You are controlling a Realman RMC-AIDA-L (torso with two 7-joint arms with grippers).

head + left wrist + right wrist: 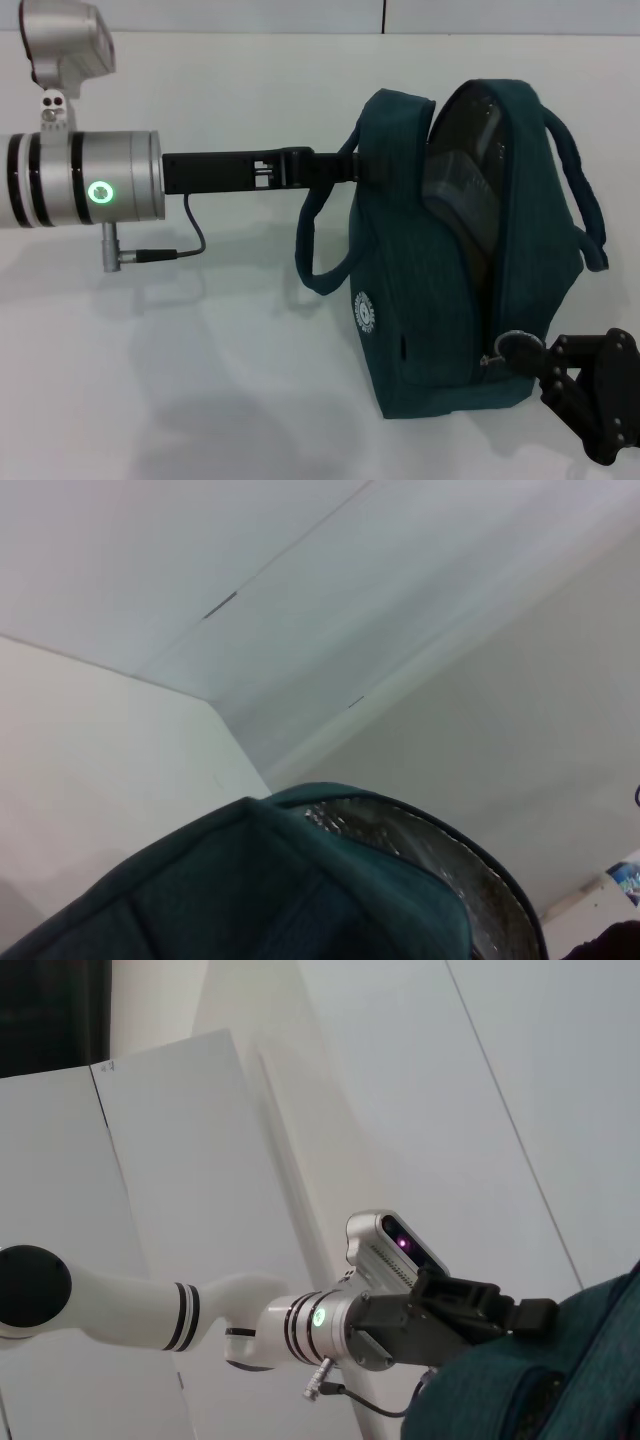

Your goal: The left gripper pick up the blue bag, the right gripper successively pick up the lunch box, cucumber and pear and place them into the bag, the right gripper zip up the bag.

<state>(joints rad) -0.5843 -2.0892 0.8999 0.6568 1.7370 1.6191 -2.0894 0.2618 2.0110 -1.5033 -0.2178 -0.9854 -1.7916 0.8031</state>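
Note:
The blue bag stands upright on the white table, its top flap open onto a silver lining. A dark box shape lies inside; the cucumber and pear are hidden. My left gripper reaches in from the left and is shut on the bag's left side. My right gripper is at the bag's lower right corner, its fingertips closed at the zipper pull. The bag also shows in the left wrist view and the right wrist view, where the left gripper holds it.
The white table stretches in front and to the left of the bag. The bag's second handle loops off its right side. A cable hangs under the left wrist.

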